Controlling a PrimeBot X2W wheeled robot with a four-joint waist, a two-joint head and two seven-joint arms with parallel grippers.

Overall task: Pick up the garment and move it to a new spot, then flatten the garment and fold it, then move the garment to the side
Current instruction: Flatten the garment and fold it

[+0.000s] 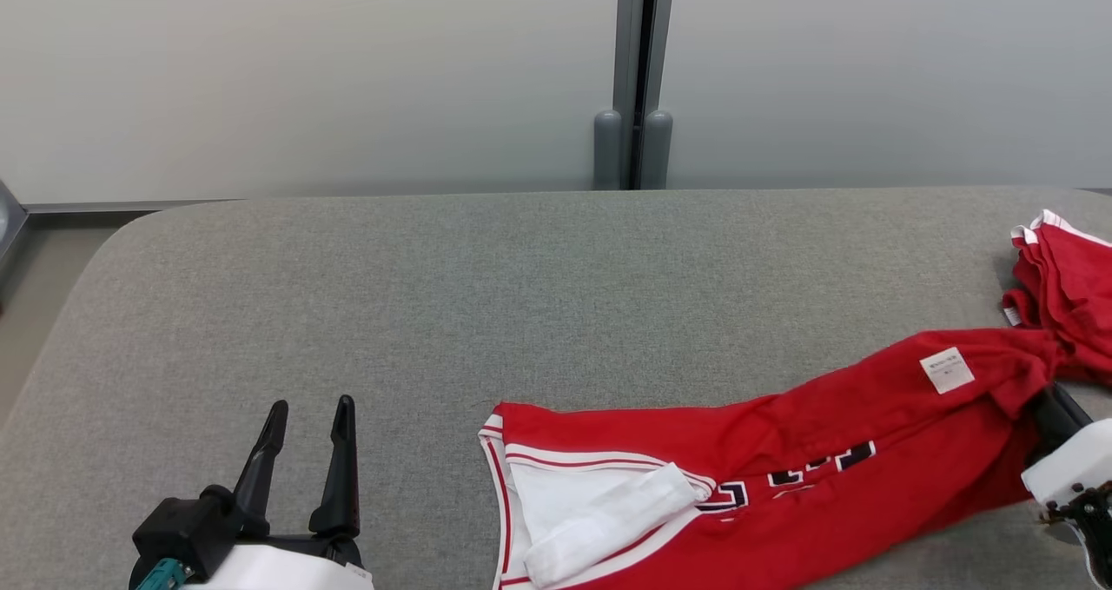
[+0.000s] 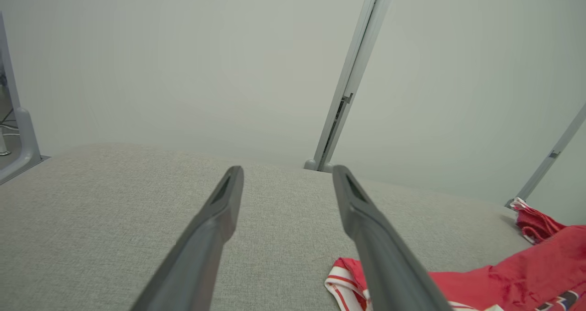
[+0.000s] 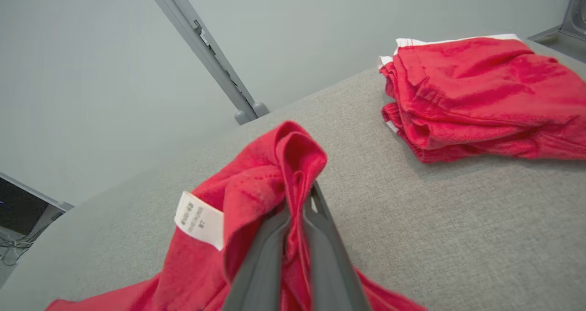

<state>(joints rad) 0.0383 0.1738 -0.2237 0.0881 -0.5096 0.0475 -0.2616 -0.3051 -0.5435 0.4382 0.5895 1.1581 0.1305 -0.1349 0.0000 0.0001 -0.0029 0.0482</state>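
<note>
a grey wall post (image 1: 638,77) stood beyond the padded table (image 1: 556,295). the red garment (image 1: 869,434) lay stretched across the near right. the right gripper (image 3: 304,201) was clamped on a raised fold beside its white label (image 3: 200,219); the left gripper (image 1: 313,403) stood wide, left of the hem.

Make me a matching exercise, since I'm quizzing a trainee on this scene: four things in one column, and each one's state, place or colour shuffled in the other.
Column one:
1. left hand
2. right hand
3. white label
4. table

Column two:
A. grey
B. shut on the red garment
C. open, holding nothing
D. on the garment, beside the pinched fold

Pairs: 1-C, 2-B, 3-D, 4-A
</note>
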